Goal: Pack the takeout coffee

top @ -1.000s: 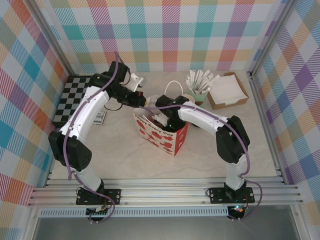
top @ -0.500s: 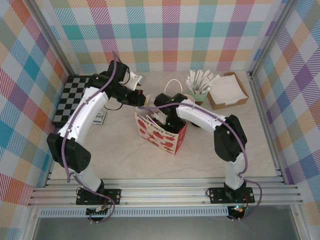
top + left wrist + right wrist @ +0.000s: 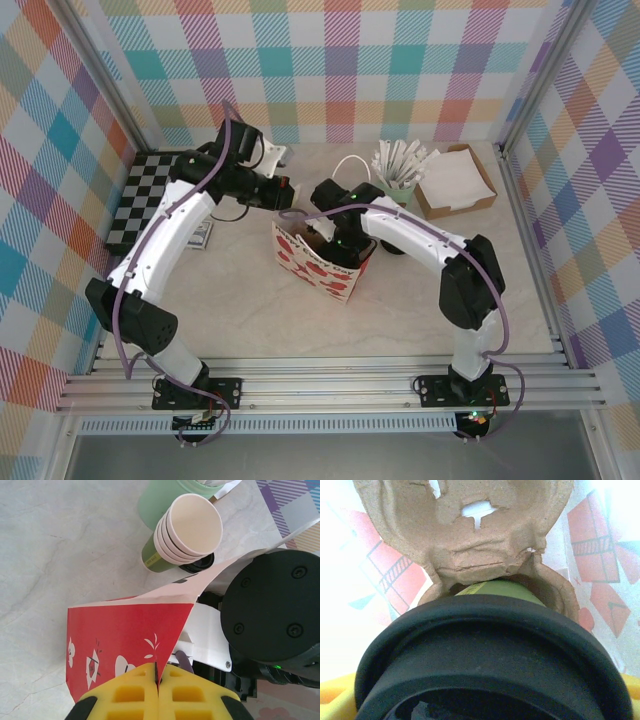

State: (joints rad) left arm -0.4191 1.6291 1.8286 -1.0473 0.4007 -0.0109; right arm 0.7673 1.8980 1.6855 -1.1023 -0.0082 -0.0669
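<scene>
The takeout coffee (image 3: pixel 490 645), a green cup under a black lid, stands in a socket of a brown pulp carrier (image 3: pixel 470 540) inside the red-and-white paper bag (image 3: pixel 325 270). My right gripper (image 3: pixel 490 702) reaches down into the bag, a yellow finger at each side of the lid; whether the pads still press it is hidden. My left gripper (image 3: pixel 158 680) is shut on the bag's (image 3: pixel 120 630) top rim at its back left corner, holding the mouth wide. From above, the left gripper (image 3: pixel 283 190) sits just behind the bag, and the right arm's wrist covers the mouth.
A stack of lidless green cups (image 3: pixel 187 530) and a pale mint cup of wrapped sticks (image 3: pixel 398 180) stand just behind the bag. A cardboard box of white napkins (image 3: pixel 455 180) lies back right. A checkered mat (image 3: pixel 150 195) and a small packet (image 3: pixel 203 234) lie left.
The left gripper has drawn the bag's rim slightly upward. The right wrist has shifted a little toward the back over the bag's mouth.
</scene>
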